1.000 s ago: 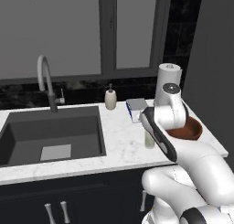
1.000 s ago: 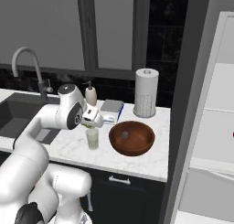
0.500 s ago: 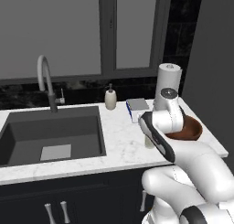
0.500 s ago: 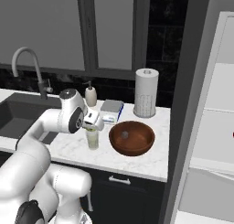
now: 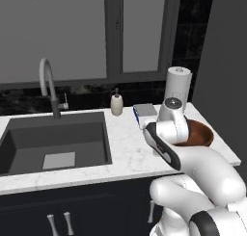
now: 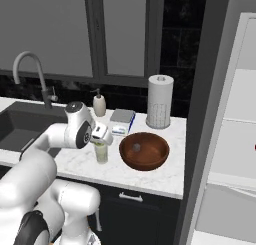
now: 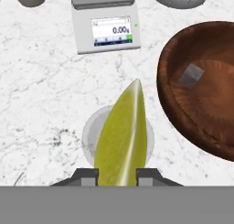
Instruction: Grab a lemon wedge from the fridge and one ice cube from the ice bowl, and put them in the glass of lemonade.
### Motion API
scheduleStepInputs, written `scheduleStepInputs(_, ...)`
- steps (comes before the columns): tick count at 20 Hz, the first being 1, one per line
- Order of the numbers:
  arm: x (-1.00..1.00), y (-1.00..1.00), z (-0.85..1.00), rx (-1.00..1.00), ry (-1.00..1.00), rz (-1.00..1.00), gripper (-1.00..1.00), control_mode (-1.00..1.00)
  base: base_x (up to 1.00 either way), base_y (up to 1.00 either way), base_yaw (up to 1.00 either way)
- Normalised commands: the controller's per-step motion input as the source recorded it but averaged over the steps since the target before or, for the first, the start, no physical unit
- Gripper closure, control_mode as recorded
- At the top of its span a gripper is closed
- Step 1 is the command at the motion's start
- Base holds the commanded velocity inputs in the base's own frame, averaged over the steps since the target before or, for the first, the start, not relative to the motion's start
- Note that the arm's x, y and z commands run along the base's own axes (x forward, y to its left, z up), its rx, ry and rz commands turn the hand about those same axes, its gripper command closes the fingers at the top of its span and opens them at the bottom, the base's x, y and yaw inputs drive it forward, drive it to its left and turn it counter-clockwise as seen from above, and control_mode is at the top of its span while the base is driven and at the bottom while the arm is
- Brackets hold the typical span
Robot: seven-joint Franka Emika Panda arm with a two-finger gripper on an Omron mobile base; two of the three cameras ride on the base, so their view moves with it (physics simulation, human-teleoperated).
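My gripper [image 7: 117,174] is shut on a yellow-green lemon wedge [image 7: 122,131], which points away from the hand. The wedge hangs right over the glass of lemonade [image 7: 90,132], a clear tumbler on the marble counter. From the right base view the gripper [image 6: 102,134] sits just above the glass [image 6: 101,152]. Right of the glass stands the reddish-brown ice bowl [image 7: 180,106] [image 6: 150,159], holding one pale ice cube [image 7: 191,76] [image 6: 136,148]. The fridge [image 6: 240,114] stands at the right, its white interior showing.
A white kitchen scale [image 7: 106,24] [image 6: 122,120] lies behind the glass. A cream soap bottle [image 6: 99,105] and a paper towel roll [image 6: 160,108] stand near the back wall. The dark sink [image 5: 53,138] with its faucet [image 5: 47,83] is to the left.
The gripper has come down a little toward the glass with the lemon wedge still in it. Nothing else has moved.
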Motion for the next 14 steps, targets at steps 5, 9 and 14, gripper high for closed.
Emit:
scheduleStepInputs(5,0.05,0.07,-0.20,-0.02,0.01,0.00,1.00,-1.00,0.00,0.00,0.00)
scheduleStepInputs(9,0.07,0.00,-0.16,0.00,0.01,0.00,1.00,-1.00,0.00,0.00,0.00)
scheduleStepInputs(14,0.14,0.00,-0.11,0.00,0.01,0.00,1.00,-1.00,0.00,0.00,0.00)
